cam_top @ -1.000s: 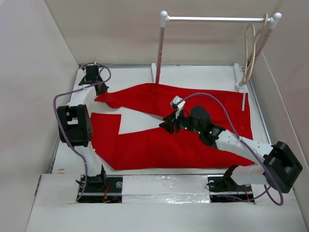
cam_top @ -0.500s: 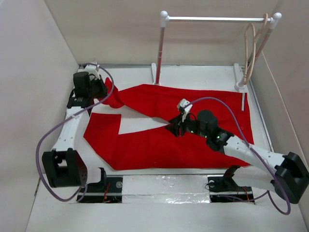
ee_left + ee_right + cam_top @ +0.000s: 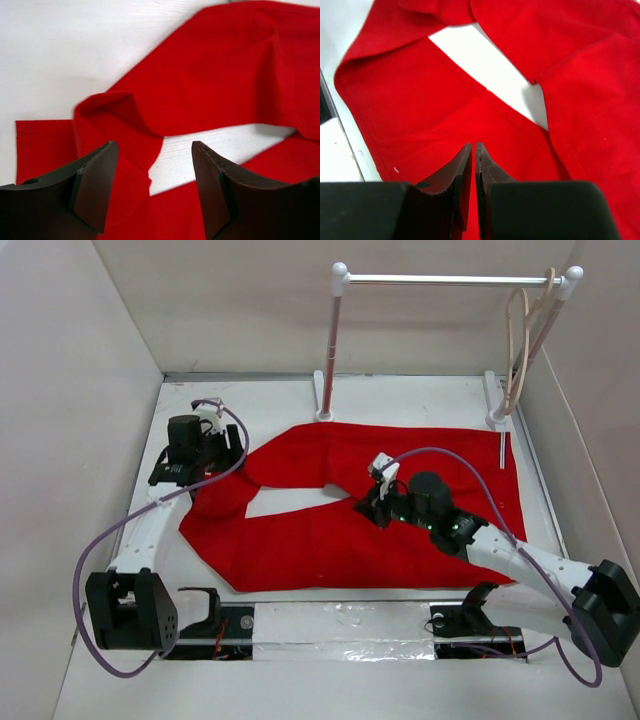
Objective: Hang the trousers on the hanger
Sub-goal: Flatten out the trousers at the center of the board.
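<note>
White surface (image 3: pixel 400 400) carries red trousers (image 3: pixel 450 455); left pincer (image 3: pixel 153 145) spread, right pincer (image 3: pixel 474 145) nearly shut (empty): legs may bunch unevenly and slip off the hanger (image 3: pixel 510 345).

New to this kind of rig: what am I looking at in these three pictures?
Two robot arms stand at the table's near edge. The wide picture looks down from above and behind them; the other two come from cameras on each wrist. Red trousers lie on the table. A beige hanger hangs on the white rail, far right. The left gripper is open above the cloth, holding nothing. The right gripper is nearly shut above the cloth, also holding nothing.
</note>
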Controlling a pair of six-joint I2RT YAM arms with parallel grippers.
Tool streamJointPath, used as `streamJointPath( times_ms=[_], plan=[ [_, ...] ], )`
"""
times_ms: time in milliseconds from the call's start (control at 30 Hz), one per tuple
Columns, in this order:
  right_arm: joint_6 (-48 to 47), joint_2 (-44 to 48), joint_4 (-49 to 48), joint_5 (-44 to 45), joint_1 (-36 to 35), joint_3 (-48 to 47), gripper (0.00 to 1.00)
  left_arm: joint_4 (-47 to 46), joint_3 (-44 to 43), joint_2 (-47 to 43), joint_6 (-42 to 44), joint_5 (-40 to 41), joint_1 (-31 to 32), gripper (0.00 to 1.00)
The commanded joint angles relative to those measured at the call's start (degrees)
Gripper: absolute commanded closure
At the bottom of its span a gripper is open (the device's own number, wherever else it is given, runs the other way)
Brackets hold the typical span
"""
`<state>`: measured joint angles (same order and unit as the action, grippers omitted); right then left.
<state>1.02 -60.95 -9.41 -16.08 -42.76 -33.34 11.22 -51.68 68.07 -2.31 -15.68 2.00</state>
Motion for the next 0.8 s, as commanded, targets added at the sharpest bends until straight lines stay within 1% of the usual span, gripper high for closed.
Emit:
streamJointPath(
  times_ms=[0, 33, 67, 100, 133, 167, 200, 233, 267, 300, 333, 367, 400, 433, 500, 533, 633, 700, 767],
  plan=[
    [-2.42, -0.31, -0.7, -0.36, 0.31, -1.99, 0.87, -0.42, -4.11, 3.02, -4.44, 7.55, -0.24, 0.42],
    [-2.42, -0.31, -0.96, 0.16, 0.31, -1.73, 0.87, -0.07, -5.17, 4.25, -5.94, 7.94, -0.24, 0.51],
    [-2.42, -0.22, -1.31, 0.17, 0.31, -1.46, 0.86, -0.06, -5.88, 6.78, -8.3, 7.77, 1.24, 0.56],
    [-2.25, -0.22, -2.53, 0.25, 0.31, -1.03, 0.86, -0.06, -7.8, 8.03, -9.29, 8.56, 2.56, 0.6],
    [-2.25, -0.31, -3.15, 0.34, 0.31, -0.59, 0.86, -0.06, -8.95, 9.08, -9.73, 10.39, 4.4, 0.61],
    [-2.25, -0.49, -3.42, 0.26, 0.31, -0.06, 0.86, -0.06, -10.09, 11.01, -9.74, 13.37, 9.11, 0.61],
    [-2.25, -0.84, -3.6, 0.26, 0.31, 0.03, 0.86, 0.2, -12.98, 12.25, -9.74, 22.19, 11.34, 0.61],
    [-2.25, -1.1, -3.6, 0.26, 0.83, 0.21, 0.86, 0.99, -14.75, 13.56, -9.65, 25.84, 13.01, 0.59],
    [-2.25, -1.19, -3.77, 0.26, 0.84, 0.47, 0.86, 3.34, -16.59, 16.71, -9.56, 29.1, 14.25, 0.58],
    [-2.16, -1.19, -4.21, 0.08, 0.84, 0.73, 0.86, 5.45, -20.87, 18.65, -9.82, 35.39, 15.56, 0.58],
    [-1.98, -1.28, -4.65, -0.09, 0.84, 1.0, 0.85, 7.22, -22.57, 20.15, -10.69, 38.42, 15.58, 0.56],
    [-1.9, -1.37, -4.83, -0.1, 1.36, 1.09, 0.84, 9.23, -23.63, 22.87, -10.7, 40.8, 15.58, 0.47],
    [-1.9, -1.45, -4.83, -0.36, 1.37, 1.26, 0.82, 9.69, -24.6, 23.85, -10.61, 44.39, 15.58, 0.41],
    [-1.98, -1.37, -4.83, -0.53, 1.37, 1.26, 0.75, 10.65, -24.96, 25.77, -10.18, 45.47, 15.06, 0.36],
    [-1.9, -1.1, -5.18, -0.36, 1.37, 1.7, 0.69, 11.45, -25.57, 27.46, -9.39, 46.09, 13.39, 0.34],
    [-1.9, -1.1, -5.44, -0.19, 1.37, 1.88, 0.63, 12.41, -25.75, 28.33, -9.47, 46.88, 12.86, 0.34],
    [-1.81, -1.1, -5.53, -1.06, 1.89, 2.05, 0.57, 11.89, -24.7, 30.18, -8.51, 48.29, 12.33, 0.32],
    [-1.81, -1.19, -5.79, -0.89, 1.89, 2.32, 0.56, 13.12, -25.13, 31.5, -9.21, 46.89, 10.93, 0.31],
    [-1.81, -1.54, -5.97, -0.8, 1.89, 2.41, 0.55, 14.35, -25.31, 32.21, -10.0, 49.5, 10.92, 0.31]
  ],
)
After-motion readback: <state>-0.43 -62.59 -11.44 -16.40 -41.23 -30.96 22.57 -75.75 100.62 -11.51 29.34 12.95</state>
